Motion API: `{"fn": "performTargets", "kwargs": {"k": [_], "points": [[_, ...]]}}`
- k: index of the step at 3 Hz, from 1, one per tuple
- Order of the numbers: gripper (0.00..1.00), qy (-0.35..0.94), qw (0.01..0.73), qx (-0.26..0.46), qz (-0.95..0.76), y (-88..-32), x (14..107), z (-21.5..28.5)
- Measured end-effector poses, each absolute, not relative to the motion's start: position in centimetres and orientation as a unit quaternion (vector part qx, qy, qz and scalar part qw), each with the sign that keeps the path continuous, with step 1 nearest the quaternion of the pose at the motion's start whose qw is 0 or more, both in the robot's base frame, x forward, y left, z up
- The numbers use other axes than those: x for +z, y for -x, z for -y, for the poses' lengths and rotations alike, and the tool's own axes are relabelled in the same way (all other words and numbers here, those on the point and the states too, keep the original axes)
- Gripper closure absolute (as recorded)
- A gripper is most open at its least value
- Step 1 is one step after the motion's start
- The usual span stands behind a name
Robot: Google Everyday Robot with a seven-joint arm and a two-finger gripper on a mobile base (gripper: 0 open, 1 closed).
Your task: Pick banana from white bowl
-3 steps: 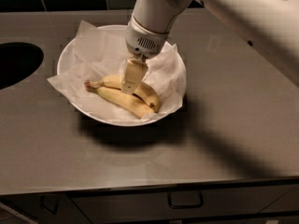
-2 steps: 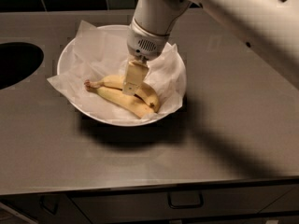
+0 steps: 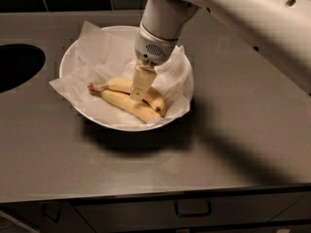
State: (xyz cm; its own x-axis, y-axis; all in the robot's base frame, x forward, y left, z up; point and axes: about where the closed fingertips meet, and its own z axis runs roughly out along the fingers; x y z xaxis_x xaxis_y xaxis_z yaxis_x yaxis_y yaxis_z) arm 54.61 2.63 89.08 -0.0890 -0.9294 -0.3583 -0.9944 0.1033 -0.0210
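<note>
The white bowl (image 3: pixel 73 57) stands on the grey counter, left of centre, lined with crumpled white paper (image 3: pixel 104 50). Two yellow bananas (image 3: pixel 127 106) lie in it side by side, joined at the stem on the left, curving to the right. My gripper (image 3: pixel 139 92) hangs from the white arm that comes in from the upper right. It points down at a tilt into the bowl and reaches the middle of the bananas, covering part of the far one.
A dark round opening (image 3: pixel 14 67) is cut in the counter (image 3: pixel 233 144) at the far left. Dark tiles line the back wall. A drawer handle (image 3: pixel 193 208) shows below the counter's front edge. The arm's shadow falls across the counter's right side.
The gripper has come down slightly onto the bananas. The bowl and the bananas have not moved.
</note>
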Motion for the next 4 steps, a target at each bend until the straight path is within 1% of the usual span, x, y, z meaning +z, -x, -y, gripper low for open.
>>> {"fn": "performTargets", "kwargs": {"k": [1, 3, 4], "points": [[0.41, 0.657, 0.138, 0.113, -0.733, -54.81, 88.60, -2.46], [0.41, 0.645, 0.137, 0.076, -0.748, -54.98, 87.88, -2.24], [0.41, 0.637, 0.145, 0.046, -0.756, -54.80, 88.25, -2.15]]}}
